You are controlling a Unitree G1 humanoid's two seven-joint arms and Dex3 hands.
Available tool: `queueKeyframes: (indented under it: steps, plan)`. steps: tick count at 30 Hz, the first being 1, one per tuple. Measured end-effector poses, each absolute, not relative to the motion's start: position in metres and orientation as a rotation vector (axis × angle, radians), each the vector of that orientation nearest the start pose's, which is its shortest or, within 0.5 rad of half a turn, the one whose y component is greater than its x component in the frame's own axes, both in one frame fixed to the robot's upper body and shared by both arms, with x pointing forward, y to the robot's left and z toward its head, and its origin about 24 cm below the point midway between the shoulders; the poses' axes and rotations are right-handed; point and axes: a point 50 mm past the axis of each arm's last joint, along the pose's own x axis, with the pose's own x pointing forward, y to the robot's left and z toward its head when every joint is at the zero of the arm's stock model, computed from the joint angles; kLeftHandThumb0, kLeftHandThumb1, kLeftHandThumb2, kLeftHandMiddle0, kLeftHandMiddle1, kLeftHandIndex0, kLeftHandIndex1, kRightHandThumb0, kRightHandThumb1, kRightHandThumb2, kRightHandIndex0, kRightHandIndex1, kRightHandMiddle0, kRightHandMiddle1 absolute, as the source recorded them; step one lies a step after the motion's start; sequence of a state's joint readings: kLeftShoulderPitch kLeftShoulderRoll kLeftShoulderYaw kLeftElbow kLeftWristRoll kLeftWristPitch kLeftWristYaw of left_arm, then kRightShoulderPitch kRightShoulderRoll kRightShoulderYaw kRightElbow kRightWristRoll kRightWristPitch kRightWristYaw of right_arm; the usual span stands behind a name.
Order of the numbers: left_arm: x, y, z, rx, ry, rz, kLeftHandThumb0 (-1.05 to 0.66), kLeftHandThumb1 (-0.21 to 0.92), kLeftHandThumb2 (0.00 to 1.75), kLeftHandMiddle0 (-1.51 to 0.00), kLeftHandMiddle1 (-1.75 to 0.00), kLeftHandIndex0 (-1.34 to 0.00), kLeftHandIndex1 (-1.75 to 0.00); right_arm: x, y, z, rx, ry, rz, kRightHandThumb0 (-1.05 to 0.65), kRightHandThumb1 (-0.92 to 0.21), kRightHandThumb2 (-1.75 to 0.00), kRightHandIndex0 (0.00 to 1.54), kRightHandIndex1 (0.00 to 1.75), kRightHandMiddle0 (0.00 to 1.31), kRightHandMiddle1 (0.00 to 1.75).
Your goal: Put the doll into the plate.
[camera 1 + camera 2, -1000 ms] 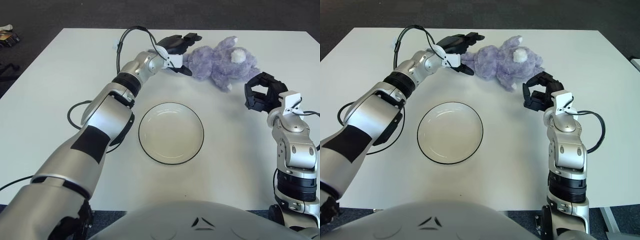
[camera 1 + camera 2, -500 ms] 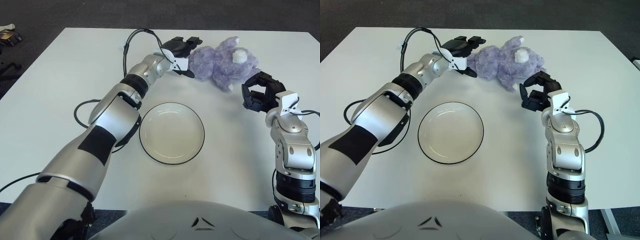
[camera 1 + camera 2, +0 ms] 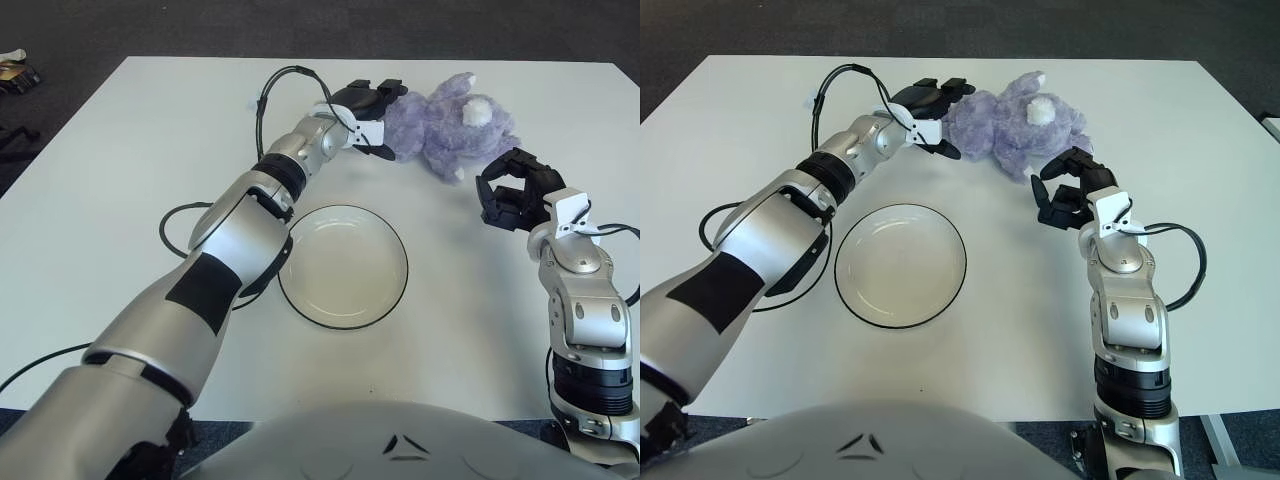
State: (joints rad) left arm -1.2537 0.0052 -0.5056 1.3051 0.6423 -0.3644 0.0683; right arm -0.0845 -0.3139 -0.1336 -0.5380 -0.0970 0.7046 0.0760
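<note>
A purple plush doll (image 3: 446, 130) with a white tail lies at the far right-centre of the white table. My left hand (image 3: 370, 105) reaches to its left end, fingers spread and touching the plush without closing on it. My right hand (image 3: 512, 190) hovers just right of and below the doll, fingers curled loosely, holding nothing. The white plate (image 3: 343, 266) with a dark rim sits empty at the table's middle, nearer than the doll.
A black cable (image 3: 285, 80) loops from my left forearm above the table. The table's far edge (image 3: 200, 58) runs just behind the doll, with dark floor beyond. My grey torso (image 3: 380, 440) fills the bottom.
My left hand has slid rightward up against the doll's left end. My right hand has moved left, closer to the doll. The plate has stayed put.
</note>
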Motion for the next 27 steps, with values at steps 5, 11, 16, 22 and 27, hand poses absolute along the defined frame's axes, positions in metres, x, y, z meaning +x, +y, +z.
queueKeyframes:
  steps: [5,11,16,22,27]
  plan:
    - [0.391,-0.004,0.158,1.188,-0.436,-0.592,-1.01,0.85,0.08,0.0,-1.6,0.0,-0.74,0.245,-0.215,0.137,-0.383,0.065,-0.116,-0.41,-0.55,-1.02,0.92,1.75,0.43,1.75]
    - [0.391,-0.004,0.157,1.176,-0.433,-0.583,-0.96,0.85,0.09,-0.02,-1.14,0.0,-0.71,0.241,-0.212,0.137,-0.395,0.06,-0.107,-0.41,-0.56,-1.01,0.91,1.75,0.43,1.75]
    - [0.391,-0.004,0.158,1.134,-0.438,-0.559,-0.88,0.81,0.12,-0.05,-0.73,0.0,-0.72,0.24,-0.209,0.14,-0.403,0.044,-0.095,-0.41,-0.57,-1.0,0.91,1.75,0.42,1.75]
    - [0.389,-0.007,0.158,1.096,-0.443,-0.548,-0.87,0.78,0.15,-0.08,-0.66,0.0,-0.76,0.238,-0.206,0.14,-0.417,0.04,-0.085,-0.41,-0.57,-0.99,0.91,1.75,0.42,1.75]
    - [0.388,-0.01,0.157,1.08,-0.443,-0.541,-0.87,0.74,0.22,-0.07,-0.72,0.0,-0.78,0.236,-0.205,0.139,-0.431,0.038,-0.08,-0.41,-0.57,-1.0,0.92,1.75,0.42,1.75]
